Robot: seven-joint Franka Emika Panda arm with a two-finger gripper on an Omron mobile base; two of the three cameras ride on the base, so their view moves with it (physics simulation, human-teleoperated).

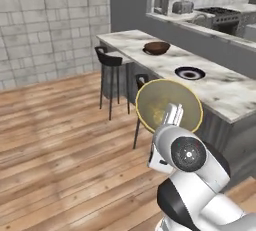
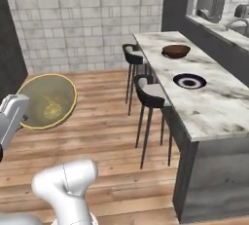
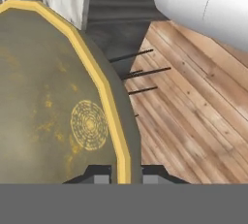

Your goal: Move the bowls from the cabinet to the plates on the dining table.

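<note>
One olive-yellow bowl [image 1: 169, 106] hangs in the air off the dining table [image 1: 227, 92], its rim pinched in the closed gripper [image 3: 125, 173]. The dark brown bowl [image 1: 156, 48] sits near the table's far end, with a bare plate [image 1: 190, 73] mid-table

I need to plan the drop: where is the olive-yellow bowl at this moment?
The olive-yellow bowl is held by its rim in the shut pincer, in the air beside the dining table, near the empty plate.

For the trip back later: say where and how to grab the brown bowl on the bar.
Grip the brown bowl by its rim, coming down from above with one finger inside and one outside. It sits upright and open on the marble bar, and it is too broad to span. The gripper holds the yellow bowl by the rim the same way. Come from the stool side.
</note>
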